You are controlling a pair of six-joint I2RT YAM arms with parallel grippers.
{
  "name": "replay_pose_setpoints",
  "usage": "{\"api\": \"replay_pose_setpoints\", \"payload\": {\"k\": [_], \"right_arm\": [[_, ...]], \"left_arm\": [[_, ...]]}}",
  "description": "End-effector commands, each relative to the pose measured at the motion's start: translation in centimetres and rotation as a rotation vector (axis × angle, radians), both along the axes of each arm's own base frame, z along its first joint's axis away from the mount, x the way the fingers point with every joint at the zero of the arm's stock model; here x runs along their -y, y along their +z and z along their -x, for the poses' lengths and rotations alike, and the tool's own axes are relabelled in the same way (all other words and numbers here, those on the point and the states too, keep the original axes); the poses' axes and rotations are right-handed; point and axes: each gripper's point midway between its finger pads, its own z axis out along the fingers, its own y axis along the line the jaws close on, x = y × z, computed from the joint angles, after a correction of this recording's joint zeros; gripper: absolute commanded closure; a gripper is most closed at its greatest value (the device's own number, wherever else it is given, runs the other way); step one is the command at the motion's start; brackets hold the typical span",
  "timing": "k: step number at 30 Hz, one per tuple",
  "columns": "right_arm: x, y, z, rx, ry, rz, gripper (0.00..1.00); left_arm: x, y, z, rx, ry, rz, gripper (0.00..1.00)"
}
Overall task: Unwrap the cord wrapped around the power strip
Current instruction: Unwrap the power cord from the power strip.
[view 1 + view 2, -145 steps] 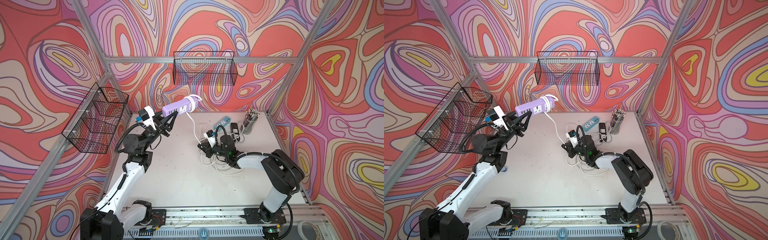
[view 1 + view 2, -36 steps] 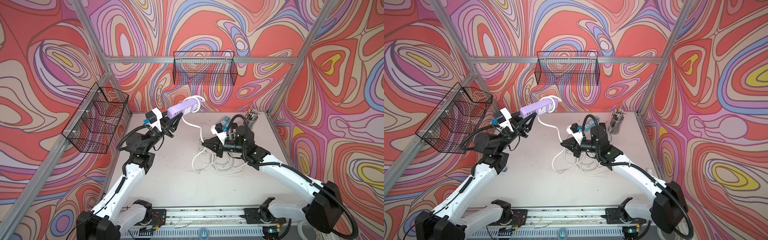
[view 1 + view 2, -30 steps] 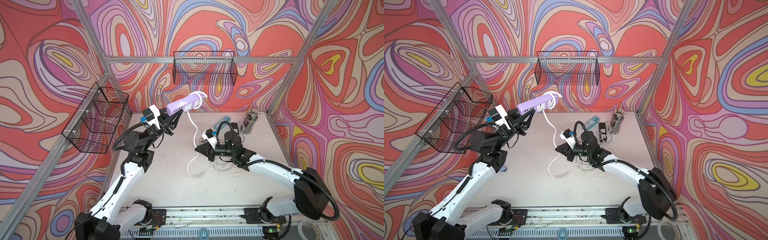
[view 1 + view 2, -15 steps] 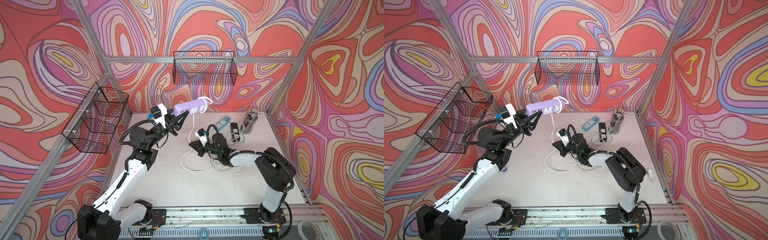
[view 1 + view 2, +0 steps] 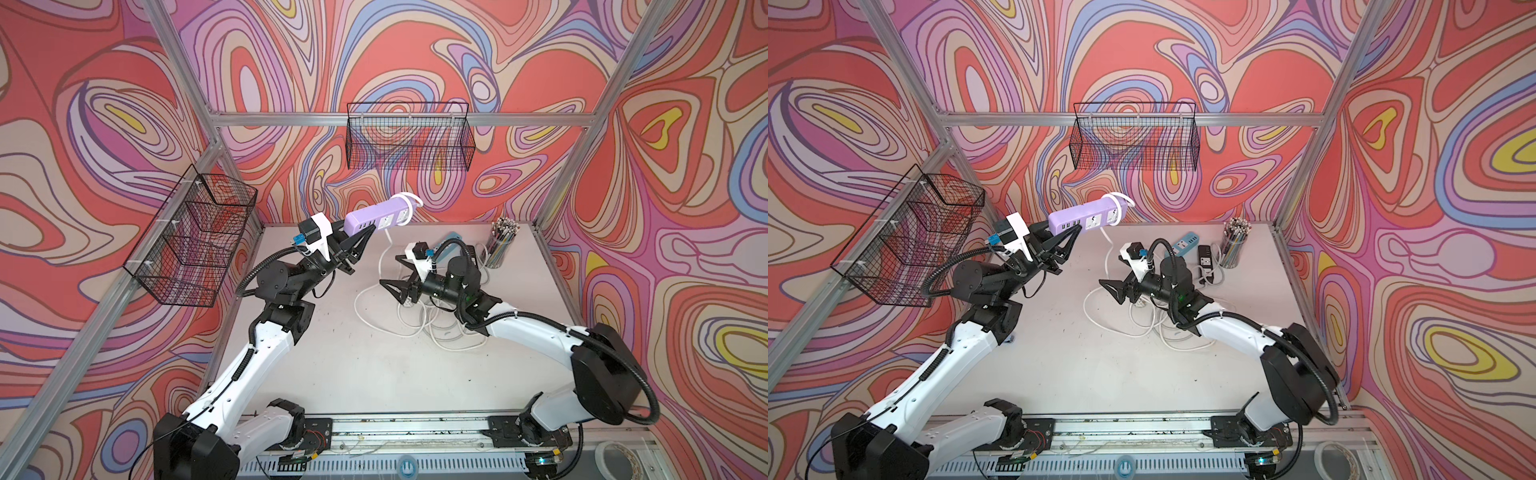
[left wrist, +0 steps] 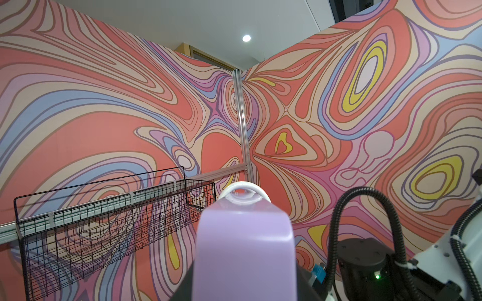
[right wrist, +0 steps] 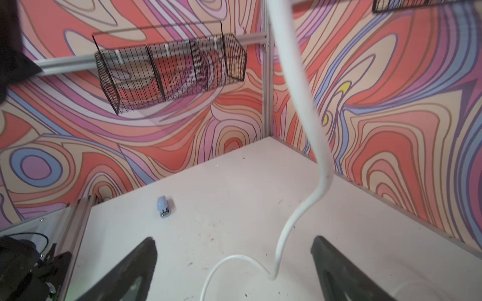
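- Your lilac power strip (image 5: 379,216) is up in the air over the back of the table (image 5: 353,374), tilted, far end higher. White socket panels and a row of small ports face the camera in both top views.
- The left gripper (image 5: 358,233) is clamped on the strip's near end.
- The white cord (image 7: 300,99) loops once over the strip's far end, hangs down, and lies in loose coils on the table.
- The right gripper (image 7: 234,271) has its jaws spread wide and holds nothing. In the right wrist view the cord runs down between them, touching neither.
- A blue strip (image 5: 446,241) and a pencil cup (image 5: 500,245) sit at the back right, and a small stapler (image 7: 163,209) lies well apart.
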Motion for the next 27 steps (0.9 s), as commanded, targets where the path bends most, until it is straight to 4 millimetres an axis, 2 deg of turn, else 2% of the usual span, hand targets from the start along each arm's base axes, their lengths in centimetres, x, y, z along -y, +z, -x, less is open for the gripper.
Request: {"api": "replay_pose_setpoints", "payload": {"k": [1, 7, 17, 21, 27], "right_arm": [[1.2, 0.9, 0.5, 0.036, -0.031, 0.046, 0.02], [1.7, 5.2, 0.2, 0.176, -0.069, 0.016, 0.02], [0.2, 8.4, -2.4, 0.354, -0.114, -0.086, 0.14], [-0.2, 9.0, -3.3, 0.391, -0.131, -0.129, 0.28], [-0.5, 9.1, -4.1, 0.399, -0.144, -0.165, 0.65]], "left_arm": [[-0.8, 2.6, 2.1, 0.121, 0.010, 0.041, 1.00], [-0.8, 2.8, 2.5, 0.116, -0.014, 0.055, 1.00], [-0.8, 2.9, 2.8, 0.112, -0.033, 0.071, 1.00], [-0.8, 3.0, 2.9, 0.111, -0.040, 0.077, 1.00], [-0.8, 3.0, 3.0, 0.110, -0.045, 0.080, 1.00]]}}
